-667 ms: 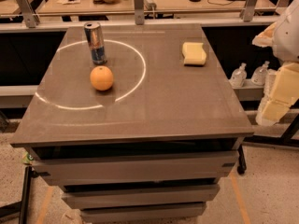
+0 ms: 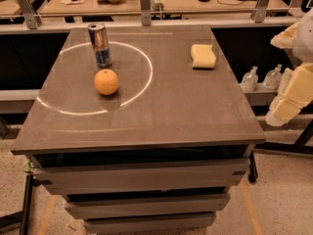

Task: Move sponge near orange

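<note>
Only the gripper has moved, slightly: the gripper (image 2: 293,94), open or closed I cannot tell, hangs off the right edge of the table (image 2: 171,116), while the sponge (image 2: 203,56) lies far right, well apart from the orange (image 2: 106,81) at left, so descend squarely over its middle before closing.

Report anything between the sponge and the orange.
Nothing visible: grey tabletop between the pale yellow foam sponge and the round orange fruit. The silver-blue can stands behind the fruit; the hand hangs right of the table.
</note>
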Action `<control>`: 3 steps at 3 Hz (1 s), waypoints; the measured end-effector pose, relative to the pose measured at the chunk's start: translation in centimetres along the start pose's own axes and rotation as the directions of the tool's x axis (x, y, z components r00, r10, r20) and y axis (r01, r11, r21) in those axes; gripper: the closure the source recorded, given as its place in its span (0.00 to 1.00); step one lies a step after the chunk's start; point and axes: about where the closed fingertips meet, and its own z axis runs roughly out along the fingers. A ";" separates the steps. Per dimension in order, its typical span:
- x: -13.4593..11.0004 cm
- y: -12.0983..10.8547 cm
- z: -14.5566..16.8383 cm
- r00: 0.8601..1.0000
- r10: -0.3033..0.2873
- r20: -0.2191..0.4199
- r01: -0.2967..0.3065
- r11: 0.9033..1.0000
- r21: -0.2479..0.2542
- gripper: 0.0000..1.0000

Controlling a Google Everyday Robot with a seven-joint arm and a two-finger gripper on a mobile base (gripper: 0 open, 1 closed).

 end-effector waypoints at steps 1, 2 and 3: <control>2.9 -2.7 1.1 0.972 0.140 0.188 -0.149 0.988 0.033 0.00; 3.6 -5.2 1.3 0.898 0.209 0.386 -0.252 0.966 0.062 0.00; 2.3 -6.9 1.1 0.824 0.258 0.504 -0.341 0.937 0.077 0.00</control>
